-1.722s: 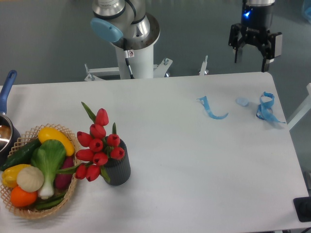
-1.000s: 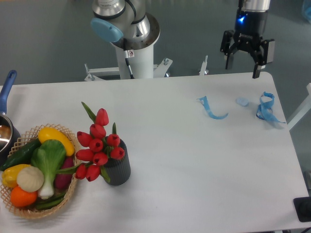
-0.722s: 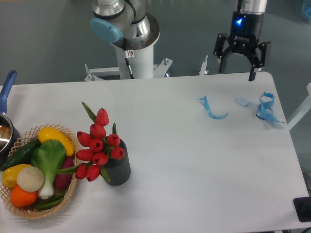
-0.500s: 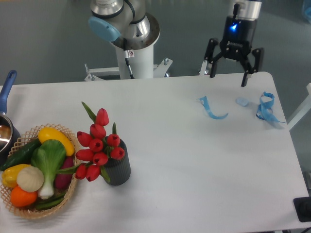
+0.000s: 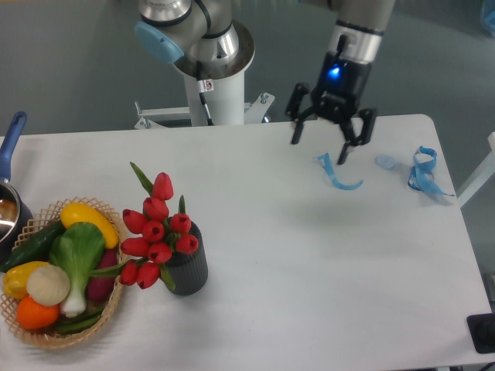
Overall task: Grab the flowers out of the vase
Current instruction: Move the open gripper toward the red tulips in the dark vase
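1. Gripper point(image 5: 318, 152) first — we are seeing it hanging above the far side of the white table point(image 5: 309, 263), right of centre, its two dark fingers spread wide and holding nothing.
2. We are finding the flowers point(image 5: 158, 230) well apart from it, toward the near left: a bunch of red closed buds on green stems, standing in the vase point(image 5: 188, 269) and leaning left over its rim.
3. We are noting that the vase, short, dark grey and ribbed, is standing upright on the table just beside a wicker basket point(image 5: 46, 334) at the left edge.
4. We are making out in the basket a bok choy point(image 5: 75, 260), a yellow pepper point(image 5: 90, 222), an orange point(image 5: 35, 312) and a pale round bulb point(image 5: 48, 284).
5. We are spotting blue ribbon scraps on the far right of the table — one curl point(image 5: 336, 175) lying just below the gripper, another point(image 5: 422, 171) near the right edge.
6. We are catching a pot with a blue handle point(image 5: 11, 144) cut off by the left edge.
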You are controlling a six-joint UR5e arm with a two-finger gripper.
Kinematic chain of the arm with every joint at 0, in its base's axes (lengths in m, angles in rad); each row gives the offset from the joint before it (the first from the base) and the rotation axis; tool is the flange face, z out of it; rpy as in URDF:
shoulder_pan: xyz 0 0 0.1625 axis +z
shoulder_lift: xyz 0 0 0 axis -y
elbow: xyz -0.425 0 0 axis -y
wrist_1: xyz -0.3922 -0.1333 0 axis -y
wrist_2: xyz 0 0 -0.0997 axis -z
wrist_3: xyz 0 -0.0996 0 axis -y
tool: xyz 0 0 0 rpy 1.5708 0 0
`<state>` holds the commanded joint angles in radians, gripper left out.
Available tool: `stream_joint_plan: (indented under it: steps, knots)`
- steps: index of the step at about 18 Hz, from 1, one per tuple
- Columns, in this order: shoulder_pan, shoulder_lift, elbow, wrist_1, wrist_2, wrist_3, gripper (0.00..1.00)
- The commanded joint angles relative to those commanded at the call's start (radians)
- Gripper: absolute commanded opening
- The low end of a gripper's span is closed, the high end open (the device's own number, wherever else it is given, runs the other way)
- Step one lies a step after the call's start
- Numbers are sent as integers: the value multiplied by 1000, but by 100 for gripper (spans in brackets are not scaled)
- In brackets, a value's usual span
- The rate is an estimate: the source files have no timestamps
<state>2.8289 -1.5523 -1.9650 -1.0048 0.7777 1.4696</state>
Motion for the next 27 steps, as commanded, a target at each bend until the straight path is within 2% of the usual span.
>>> stream_joint_plan:
  steps: [4, 7, 11, 16, 20, 27]
  knots:
    - [-81, -20, -12, 31, -9, 2, 100]
    - [-155, -58, -21, 58, -29, 0, 100]
    - [-215, -66, -48, 86, -41, -6, 100]
    - [-230, -91, -29, 97, -110, -35, 100]
    - [-233, -127, -25, 192, -114, -144, 100]
    - [-273, -192, 43, 204, -112, -224, 100]
